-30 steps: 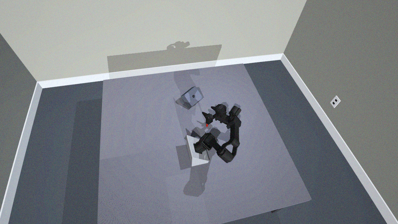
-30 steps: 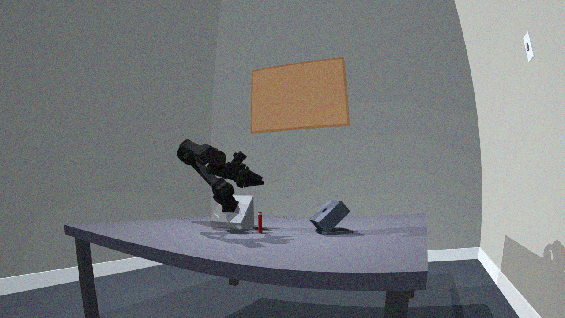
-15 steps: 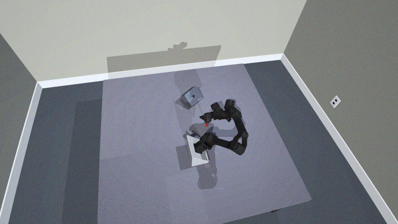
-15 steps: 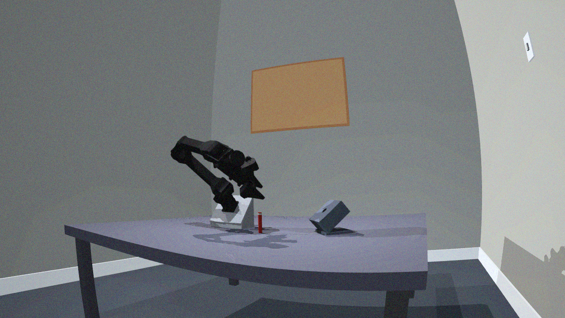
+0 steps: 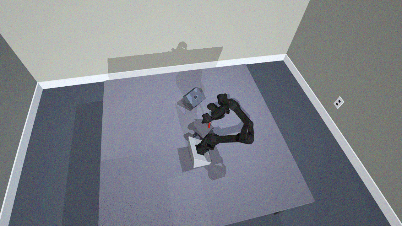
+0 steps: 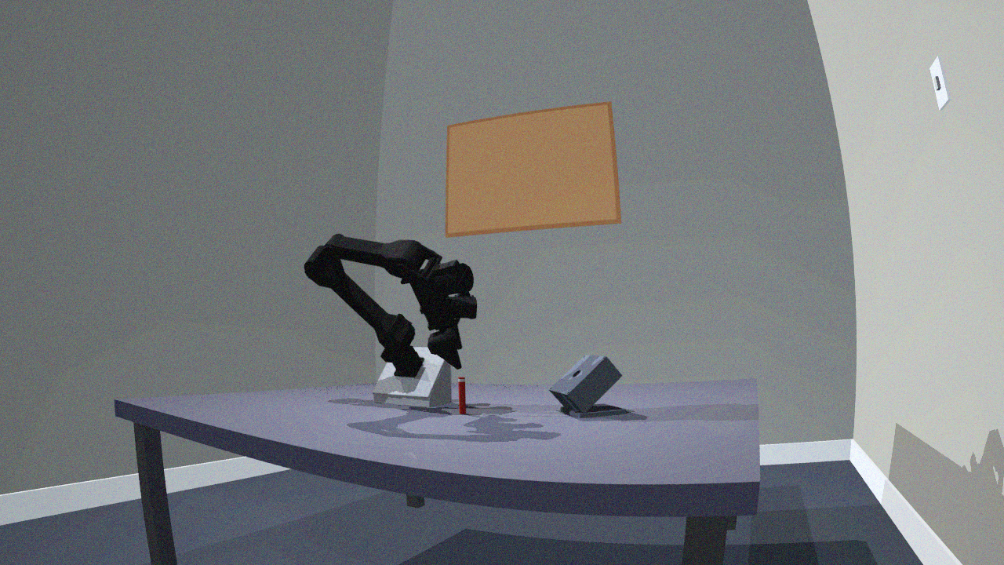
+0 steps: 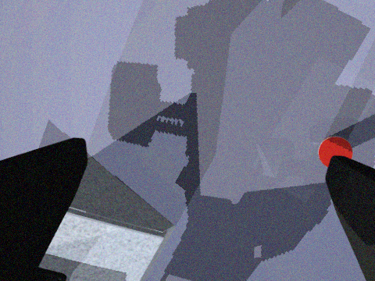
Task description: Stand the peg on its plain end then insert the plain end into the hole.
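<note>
Grey walls close off the room on the sides we can see, and one orange board (image 6: pixel 532 168) hangs on the far one in the exterior view. Below it we count one purple-grey table (image 6: pixel 631 450), standing on dark legs over a dark floor edged with white skirting. On the table we see one black arm (image 6: pixel 351 281), folded back over its own pale base (image 6: pixel 414 384) and bent down toward the table top. Next in size we find one sloped panel (image 6: pixel 586 381), a grey block tilted up on one edge, with one dark hole (image 5: pixel 195 96) in its face; it sits well apart from the arm's base. We see one gripper (image 7: pixel 203 183), pointing down at the table with its two fingers spread wide and nothing between them; in the wrist view one dark finger (image 7: pixel 37 198) fills the lower left and the other enters at the right edge. Smallest of all is one red peg (image 6: pixel 461 395), standing upright on the table between the base and the sloped panel, just below the gripper's tips. From the wrist view we look down on its round red top (image 7: pixel 334 150), which shows just beside the right-hand finger, outside the gap between the two.
</note>
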### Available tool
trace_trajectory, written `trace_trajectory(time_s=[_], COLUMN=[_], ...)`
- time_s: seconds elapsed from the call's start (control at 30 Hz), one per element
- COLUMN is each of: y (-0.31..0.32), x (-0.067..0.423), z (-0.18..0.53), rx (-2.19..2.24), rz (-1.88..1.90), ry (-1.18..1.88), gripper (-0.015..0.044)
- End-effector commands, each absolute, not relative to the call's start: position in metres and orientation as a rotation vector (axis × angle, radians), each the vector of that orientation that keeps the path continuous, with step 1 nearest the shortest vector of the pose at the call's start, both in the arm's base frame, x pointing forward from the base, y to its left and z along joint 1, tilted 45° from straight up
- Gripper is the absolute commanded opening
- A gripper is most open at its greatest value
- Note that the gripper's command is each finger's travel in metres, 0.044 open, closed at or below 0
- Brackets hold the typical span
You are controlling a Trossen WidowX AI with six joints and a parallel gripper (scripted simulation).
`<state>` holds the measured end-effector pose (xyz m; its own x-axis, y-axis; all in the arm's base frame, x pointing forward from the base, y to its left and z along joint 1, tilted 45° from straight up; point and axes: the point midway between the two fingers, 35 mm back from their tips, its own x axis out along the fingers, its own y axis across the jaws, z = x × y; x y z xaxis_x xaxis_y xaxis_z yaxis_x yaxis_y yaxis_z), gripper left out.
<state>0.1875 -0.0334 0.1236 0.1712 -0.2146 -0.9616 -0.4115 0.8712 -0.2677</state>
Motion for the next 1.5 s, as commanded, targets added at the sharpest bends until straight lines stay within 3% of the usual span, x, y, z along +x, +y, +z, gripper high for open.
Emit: trace_trajectory(time_s=[0.0,0.5,1.47], y=[-0.038,-0.041,-0.057], x=[0.190,0.215,0.216], z=[0.125,0.140,0.124], rx=[-0.608,-0.986,-1.118], rz=[0.068,-0.238,-0.108], ry=[1.497,1.611,1.649], gripper=[0.0440,0.0440,0.0440])
